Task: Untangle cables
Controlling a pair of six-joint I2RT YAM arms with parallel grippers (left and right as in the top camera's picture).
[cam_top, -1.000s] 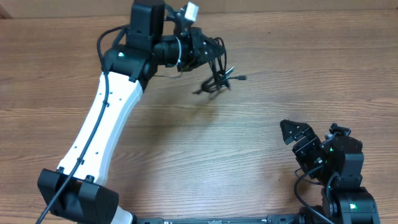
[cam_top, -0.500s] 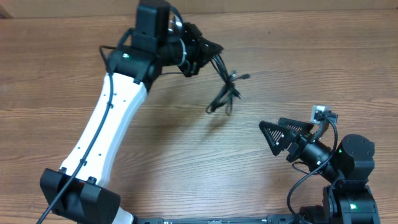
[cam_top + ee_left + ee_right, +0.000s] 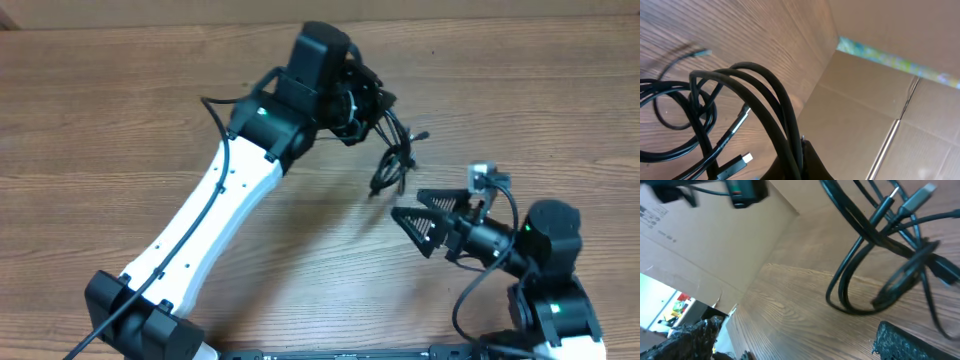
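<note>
A tangled bunch of thin black cables (image 3: 393, 158) hangs from my left gripper (image 3: 368, 102) above the table's far middle. In the left wrist view the cables (image 3: 735, 107) loop out from between the dark fingers (image 3: 812, 162), which are shut on several strands; a silver-tipped plug (image 3: 742, 160) dangles below. My right gripper (image 3: 410, 206) is open, its two black triangular fingers pointing left just below and right of the hanging bunch, apart from it. In the right wrist view the cable loops (image 3: 875, 260) hang ahead of the spread fingertips (image 3: 912, 342), with nothing between them.
Brown cardboard walls (image 3: 875, 75) stand along the table's far edge, close behind the left gripper. The white left arm (image 3: 215, 220) stretches diagonally across the wooden table (image 3: 90, 130). The right arm's base (image 3: 555, 300) sits at the front right.
My left arm has swung right, carrying the cable bunch toward the right gripper. The right gripper has turned left and reached toward the bunch, staying open.
</note>
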